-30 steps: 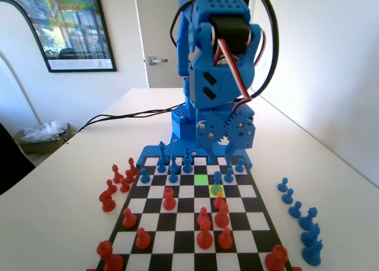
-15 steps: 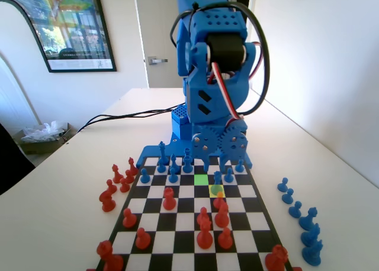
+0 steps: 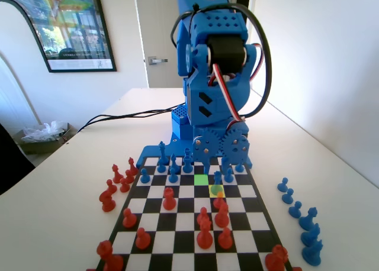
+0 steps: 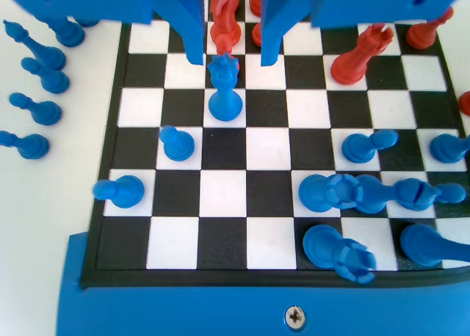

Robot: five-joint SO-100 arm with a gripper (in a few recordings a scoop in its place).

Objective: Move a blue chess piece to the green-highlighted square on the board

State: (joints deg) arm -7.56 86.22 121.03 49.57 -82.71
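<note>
between the open, empty hand (image 4: 232, 57) — just below its tips — stands the blue chess piece (image 4: 224, 90).

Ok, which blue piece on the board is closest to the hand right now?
The crowned blue piece, standing just below the open hand; the knob-headed blue pawns stand further toward the board's blue edge.

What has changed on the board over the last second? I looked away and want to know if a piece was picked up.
Only the blue arm moved: its claw came down toward the board and now hangs open astride the crowned top of a blue piece, jaws not closed on it. Nothing was picked up or released. The pieces and the green-highlighted square stayed as they were.
</note>
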